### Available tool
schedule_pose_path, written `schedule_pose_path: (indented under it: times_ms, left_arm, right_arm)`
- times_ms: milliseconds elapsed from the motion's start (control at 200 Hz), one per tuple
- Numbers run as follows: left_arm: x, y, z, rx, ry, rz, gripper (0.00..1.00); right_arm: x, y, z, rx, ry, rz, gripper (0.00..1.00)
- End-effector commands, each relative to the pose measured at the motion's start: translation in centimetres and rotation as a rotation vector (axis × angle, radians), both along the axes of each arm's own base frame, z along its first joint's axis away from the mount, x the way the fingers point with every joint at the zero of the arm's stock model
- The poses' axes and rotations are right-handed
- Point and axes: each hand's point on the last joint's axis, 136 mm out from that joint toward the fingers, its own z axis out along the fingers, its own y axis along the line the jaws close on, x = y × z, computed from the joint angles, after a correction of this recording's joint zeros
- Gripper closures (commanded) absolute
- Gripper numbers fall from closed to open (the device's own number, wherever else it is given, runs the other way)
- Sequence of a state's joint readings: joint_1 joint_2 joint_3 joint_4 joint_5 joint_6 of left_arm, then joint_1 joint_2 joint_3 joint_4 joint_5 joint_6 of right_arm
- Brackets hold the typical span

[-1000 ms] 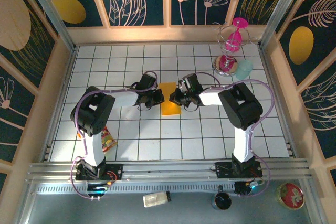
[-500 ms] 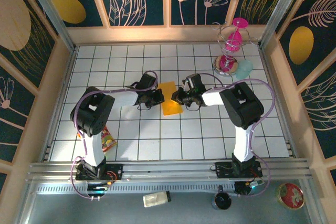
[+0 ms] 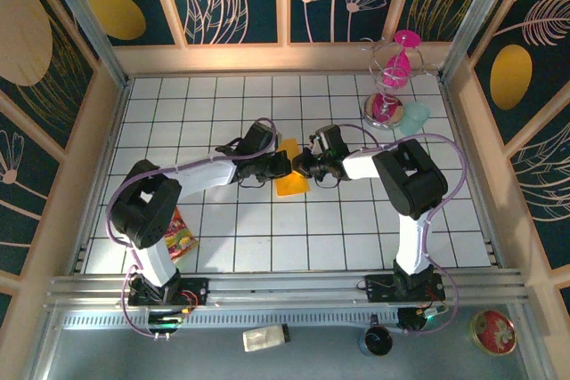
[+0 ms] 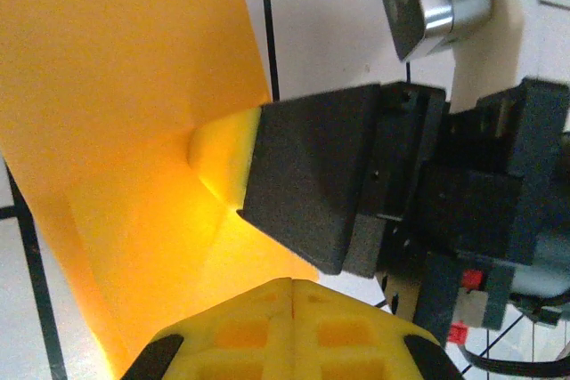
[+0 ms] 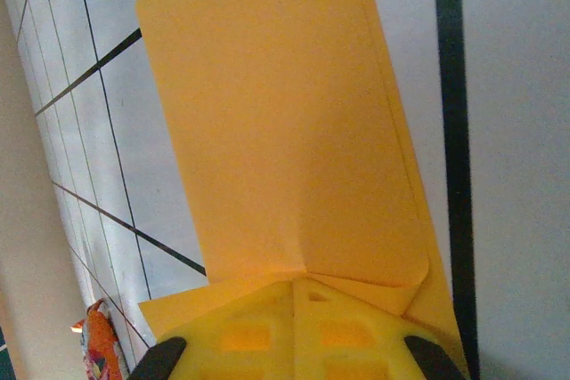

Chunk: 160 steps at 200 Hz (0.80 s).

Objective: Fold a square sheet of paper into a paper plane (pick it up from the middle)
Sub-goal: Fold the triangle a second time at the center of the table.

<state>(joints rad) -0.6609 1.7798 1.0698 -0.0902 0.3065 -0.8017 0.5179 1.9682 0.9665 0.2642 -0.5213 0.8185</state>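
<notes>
The square sheet of paper (image 3: 290,182) is orange-yellow and lies folded into a narrower shape on the white tiled table (image 3: 356,229), mid-field. In the right wrist view the sheet of paper (image 5: 276,122) shows long creases and a curled flap near my fingertips. My left gripper (image 3: 279,165) is shut at the sheet's left side. My right gripper (image 3: 300,165) is shut at its right side, almost facing the left one. In each wrist view the yellow fingers meet with no gap: left gripper (image 4: 294,287) raised above the table, right gripper (image 5: 298,284) tips down on the paper (image 4: 125,113). A paper plane is out of view.
A red-yellow snack packet (image 3: 179,238) lies by the left arm's base. A pink hourglass-shaped stand (image 3: 392,77) and a pale green object (image 3: 414,116) sit at the back right. Wooden walls close in the table on three sides. The right gripper's black body (image 4: 321,184) looms close ahead in the left wrist view.
The left arm has stretched rightward, bringing its gripper over the sheet's left part and close to the right gripper. The right gripper has hardly moved. Both stayed shut.
</notes>
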Motion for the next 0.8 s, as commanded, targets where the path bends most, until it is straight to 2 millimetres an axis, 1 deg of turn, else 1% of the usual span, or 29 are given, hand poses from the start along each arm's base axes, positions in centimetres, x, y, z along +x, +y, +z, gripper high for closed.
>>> schedule_pose_path:
  times_ms: [0, 175, 410, 586, 796]
  left_arm:
    - [-1.2, 0.2, -2.1, 0.018, 0.068, -0.012, 1.0]
    - [-1.7, -0.6, -2.9, 0.029, 0.095, -0.051, 1.0]
    - [-2.1, -0.8, -4.2, 0.055, 0.117, -0.066, 1.0]
    - [-1.6, -1.1, -4.2, 0.068, 0.104, -0.07, 1.0]
    - [-1.4, -0.8, -5.4, 0.103, 0.116, -0.07, 1.0]
  right_arm:
    - [-2.2, -1.9, -3.8, -0.111, 0.136, -0.029, 1.0]
    - [-2.2, -1.9, -3.9, -0.107, 0.145, -0.03, 1.0]
    - [-2.4, -1.7, -4.0, -0.095, 0.158, -0.029, 1.0]
    - [-2.5, -1.7, -4.2, -0.095, 0.163, -0.029, 1.0]
    - [-2.6, -1.7, -4.3, -0.097, 0.166, -0.029, 1.0]
